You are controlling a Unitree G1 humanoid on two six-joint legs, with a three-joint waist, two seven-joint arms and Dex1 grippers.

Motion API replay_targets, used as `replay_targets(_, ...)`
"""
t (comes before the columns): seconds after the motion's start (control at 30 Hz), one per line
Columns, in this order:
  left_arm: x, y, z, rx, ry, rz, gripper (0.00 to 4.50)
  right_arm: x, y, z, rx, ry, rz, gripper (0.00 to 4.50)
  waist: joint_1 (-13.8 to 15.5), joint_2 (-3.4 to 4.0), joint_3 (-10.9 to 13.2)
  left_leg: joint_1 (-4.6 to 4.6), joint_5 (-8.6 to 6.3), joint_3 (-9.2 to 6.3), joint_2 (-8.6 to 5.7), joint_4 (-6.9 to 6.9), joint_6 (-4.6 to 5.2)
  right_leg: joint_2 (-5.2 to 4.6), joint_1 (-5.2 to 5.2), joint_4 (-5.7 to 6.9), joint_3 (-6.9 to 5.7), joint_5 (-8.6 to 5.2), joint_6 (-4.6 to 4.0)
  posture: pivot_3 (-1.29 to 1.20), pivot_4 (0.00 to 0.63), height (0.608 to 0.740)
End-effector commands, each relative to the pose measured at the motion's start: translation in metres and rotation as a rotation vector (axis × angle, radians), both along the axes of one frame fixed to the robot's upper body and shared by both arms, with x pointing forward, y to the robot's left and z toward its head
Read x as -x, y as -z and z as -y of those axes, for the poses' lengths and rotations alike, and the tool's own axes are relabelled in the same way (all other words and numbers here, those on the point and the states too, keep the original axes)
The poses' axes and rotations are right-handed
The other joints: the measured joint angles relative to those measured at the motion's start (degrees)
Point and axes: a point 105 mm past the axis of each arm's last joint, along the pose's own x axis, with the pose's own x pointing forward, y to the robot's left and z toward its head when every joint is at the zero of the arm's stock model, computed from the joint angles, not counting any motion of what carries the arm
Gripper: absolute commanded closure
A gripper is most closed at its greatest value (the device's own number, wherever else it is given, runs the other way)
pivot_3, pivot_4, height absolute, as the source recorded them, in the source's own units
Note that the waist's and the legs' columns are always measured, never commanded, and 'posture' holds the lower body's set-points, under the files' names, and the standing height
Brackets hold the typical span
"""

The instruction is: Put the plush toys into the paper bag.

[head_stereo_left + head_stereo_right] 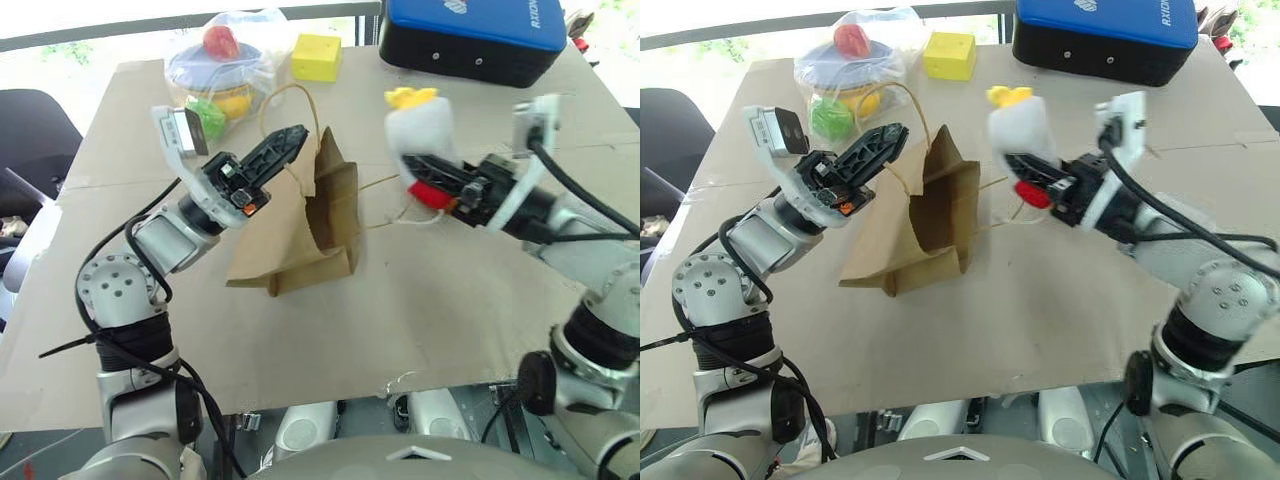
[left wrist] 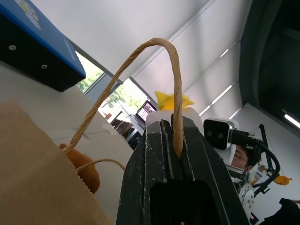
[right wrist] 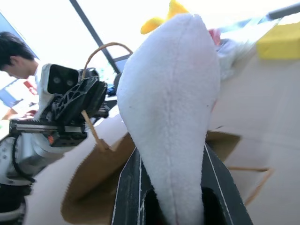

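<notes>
L gripper [image 1: 285, 140] was clamped on a handle of the paper bag [image 1: 310, 225], holding its mouth up and open. R gripper [image 1: 415, 165] was closed on the white plush [image 1: 425, 125], long axis upright, just right of and above the bag opening. R arm was nearer; bag lay to its left and lower.

We can't see inside the plain brown kraft paper bag [image 1: 310, 225]. The black case with blue lid [image 1: 470, 35] is cut off by the frame's top edge. The white oblong plush toy [image 1: 425, 135] is motion-blurred, face unreadable.
</notes>
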Motion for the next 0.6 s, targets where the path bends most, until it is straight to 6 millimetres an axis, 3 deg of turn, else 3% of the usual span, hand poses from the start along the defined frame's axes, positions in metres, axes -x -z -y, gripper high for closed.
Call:
replay_targets(0.03, 0.006, -0.015, 0.006, 0.029, 0.044, 0.060, 4.50, -0.010, -0.001, -0.017, 0.003, -0.011, -0.064, 4.43, -0.2, 0.00, 0.0, 0.01, 0.00, 0.00, -0.05, 0.01, 0.00, -0.03, -0.01, 0.02, 0.02, 0.00, 0.00, 0.00, 0.150, 0.740)
replay_targets(0.3, 0.011, -0.022, 0.024, 0.068, 0.080, 0.085, 4.50, -0.016, 0.013, -0.048, 0.028, -0.122, -0.213, 4.43, -1.3, 0.00, 0.0, 0.02, 0.01, -0.01, -0.08, 0.06, 0.00, -0.05, -0.08, 0.19, 0.02, 0.00, 0.00, 0.00, 0.150, 0.740)
replay_targets(0.47, 0.013, -0.021, 0.026, 0.078, 0.072, 0.084, 4.50, -0.008, 0.031, -0.052, 0.091, -0.183, -0.281, 4.43, -1.8, 0.00, 0.0, 0.01, 0.01, -0.01, -0.08, 0.06, 0.00, -0.04, -0.16, 0.26, 0.05, 0.00, 0.00, 0.00, 0.150, 0.740)
replay_targets(0.6, 0.014, -0.019, 0.026, 0.081, 0.067, 0.082, 4.50, -0.009, 0.033, -0.048, 0.103, -0.194, -0.304, 4.43, -1.8, 0.00, 0.0, 0.01, 0.02, 0.02, -0.08, 0.08, -0.01, -0.04, -0.29, 0.41, 0.06, 0.00, 0.00, 0.00, 0.150, 0.740)
